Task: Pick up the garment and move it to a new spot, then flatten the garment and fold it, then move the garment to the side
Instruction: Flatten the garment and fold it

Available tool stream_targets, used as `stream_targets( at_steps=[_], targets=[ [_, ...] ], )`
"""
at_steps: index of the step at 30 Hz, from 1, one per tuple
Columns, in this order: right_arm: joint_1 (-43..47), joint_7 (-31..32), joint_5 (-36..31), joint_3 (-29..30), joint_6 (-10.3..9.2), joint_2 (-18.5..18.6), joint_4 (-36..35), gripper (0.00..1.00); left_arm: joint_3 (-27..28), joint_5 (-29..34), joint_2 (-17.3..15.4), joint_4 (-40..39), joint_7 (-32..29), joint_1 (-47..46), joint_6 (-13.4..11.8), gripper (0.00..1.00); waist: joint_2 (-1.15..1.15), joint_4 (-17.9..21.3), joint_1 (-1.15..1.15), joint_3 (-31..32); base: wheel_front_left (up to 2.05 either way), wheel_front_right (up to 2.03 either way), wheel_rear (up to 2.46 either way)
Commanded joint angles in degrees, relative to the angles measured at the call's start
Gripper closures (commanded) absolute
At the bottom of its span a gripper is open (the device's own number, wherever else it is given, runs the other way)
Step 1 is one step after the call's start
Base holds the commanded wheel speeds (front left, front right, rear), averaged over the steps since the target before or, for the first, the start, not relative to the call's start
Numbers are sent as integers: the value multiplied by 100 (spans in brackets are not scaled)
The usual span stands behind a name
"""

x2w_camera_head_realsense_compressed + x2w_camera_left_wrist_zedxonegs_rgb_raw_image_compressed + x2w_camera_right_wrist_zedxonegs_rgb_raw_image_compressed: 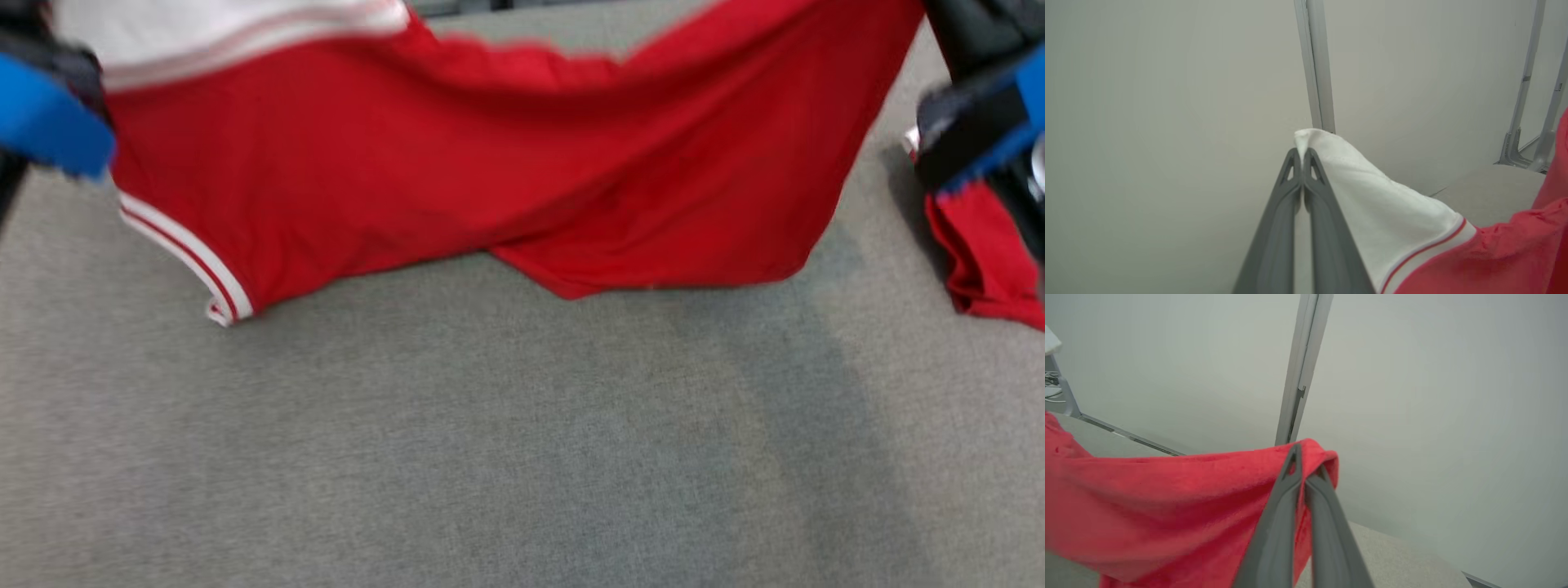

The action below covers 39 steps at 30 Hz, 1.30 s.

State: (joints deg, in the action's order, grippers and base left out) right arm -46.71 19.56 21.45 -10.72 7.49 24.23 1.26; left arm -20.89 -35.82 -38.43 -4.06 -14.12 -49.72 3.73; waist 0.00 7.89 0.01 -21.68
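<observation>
Red garment [506, 163] held over counter [490, 457], white corner pinched by left end effector [1301, 154], red edge pinched by right end effector [1308, 461]

one garment [490, 163], two grippers [1301, 153] [1306, 461]

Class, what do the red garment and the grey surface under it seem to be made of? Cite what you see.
The garment: soft, matte knit cloth, perhaps cotton or polyester; it sags and creases in loose folds. The surface: likely a woven fabric covering, matte; a fine speckled weave shows, though blurred.
</observation>
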Motion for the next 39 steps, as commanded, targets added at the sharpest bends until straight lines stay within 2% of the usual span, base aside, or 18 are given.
stream_targets(
  at_steps=[1, 4, 6, 10, 12, 15, 20, 25, 31, 36, 37, 39],
  targets=[
    [-408, -204, 7, -68, 1, -81, 301, 100, -77, 246, -28, 233, 73, -355, 77, 100, 0, -90, -1, -257, 0, 0, 0],
    [-1494, -885, -190, -136, 1, -282, 1372, 100, -196, 758, 60, 1037, 448, -1396, 169, 100, 0, -13, -1, -565, 0, 0, 0],
    [-2139, -1491, -335, 62, 1, -450, 1955, 100, -256, 1142, 173, 1498, 849, -2049, 181, 100, 0, 1, -1, -669, 0, 0, 0],
    [-3009, -2596, -686, 343, 1, -612, 2780, 100, -360, 1708, 456, 2070, 1717, -3078, 111, 100, 0, -59, -1, -675, 0, 0, 0],
    [-3248, -2977, -802, 326, 1, -625, 3055, 100, -415, 1856, 592, 2268, 2130, -3338, 94, 100, 0, -101, -1, -627, 0, 0, 0],
    [-3272, -3218, -855, 69, 1, -622, 3409, 100, -561, 1940, 701, 2572, 2488, -3281, 150, 100, 0, -144, -1, -548, 0, 0, 0],
    [-2570, -3266, -599, -620, 1, -632, 4051, 100, -845, 1857, 776, 2915, 2758, -2421, 208, 100, 0, -214, -1, -376, 0, 0, 0],
    [-1398, -3254, -101, -1498, 1, -584, 4452, 100, -1050, 1545, 989, 3014, 2882, -855, 120, 100, 0, -295, -1, -3, 0, 0, 0],
    [-148, -3243, 532, -2157, 1, -313, 4597, 100, -919, 868, 1306, 2672, 2914, 1393, -412, 100, 0, -445, -1, 542, 0, 0, 0],
    [638, -3149, 793, -2238, 1, -53, 4461, 100, -1032, 485, 1321, 2111, 2728, 3040, -800, 100, 0, -528, -1, 975, 0, 0, 0],
    [638, -3149, 793, -2238, 1, -53, 4461, 100, -1032, 485, 1321, 2111, 2728, 3040, -800, 100, 0, -528, -1, 975, 0, 0, 0],
    [916, -3087, 825, -2188, 1, 55, 4384, 100, -1057, 360, 1290, 1794, 2567, 3627, -993, 100, 0, -554, -1, 1129, 0, 0, 0]
  ],
)
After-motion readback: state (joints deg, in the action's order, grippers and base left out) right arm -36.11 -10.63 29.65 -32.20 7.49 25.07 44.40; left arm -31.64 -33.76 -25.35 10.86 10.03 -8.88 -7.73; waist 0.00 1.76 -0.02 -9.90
